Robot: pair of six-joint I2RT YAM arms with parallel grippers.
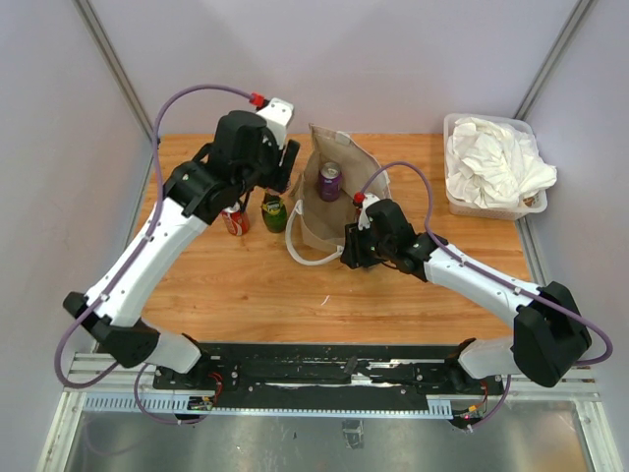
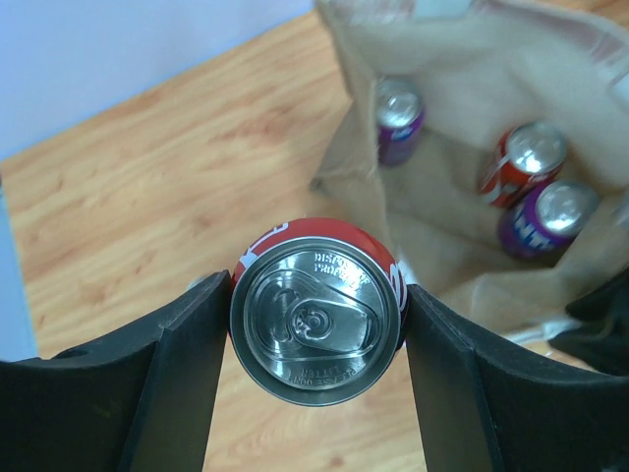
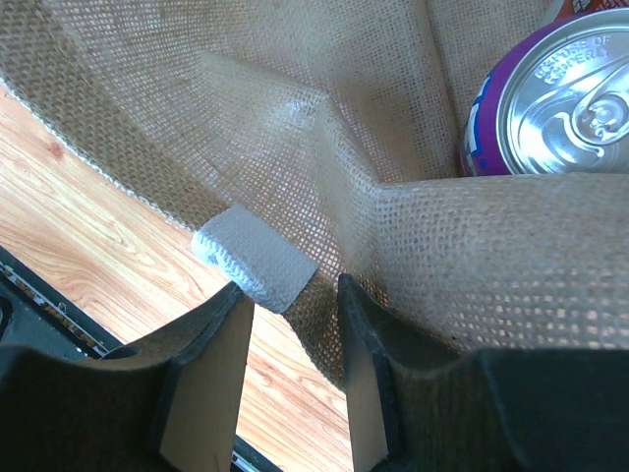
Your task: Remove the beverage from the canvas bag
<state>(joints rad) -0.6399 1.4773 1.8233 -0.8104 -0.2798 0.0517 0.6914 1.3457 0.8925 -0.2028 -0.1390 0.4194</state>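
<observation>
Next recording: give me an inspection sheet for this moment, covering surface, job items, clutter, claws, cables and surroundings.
Surface: wooden table, bare boards, no spills seen.
Job's things: bag stands open with two purple cans and a red can inside; a loose red can and a green drink stand on the table left of it.
Clutter: clear bin of white cloth, far right corner.
Claws: left claw grips a held can by its sides, beside the bag; right claw is part open around the bag's rim at a white patch.
Cables: purple cable loops over each arm; the right one arcs close to the bag.
Surroundings: pale walls, metal rail under the arm bases.
</observation>
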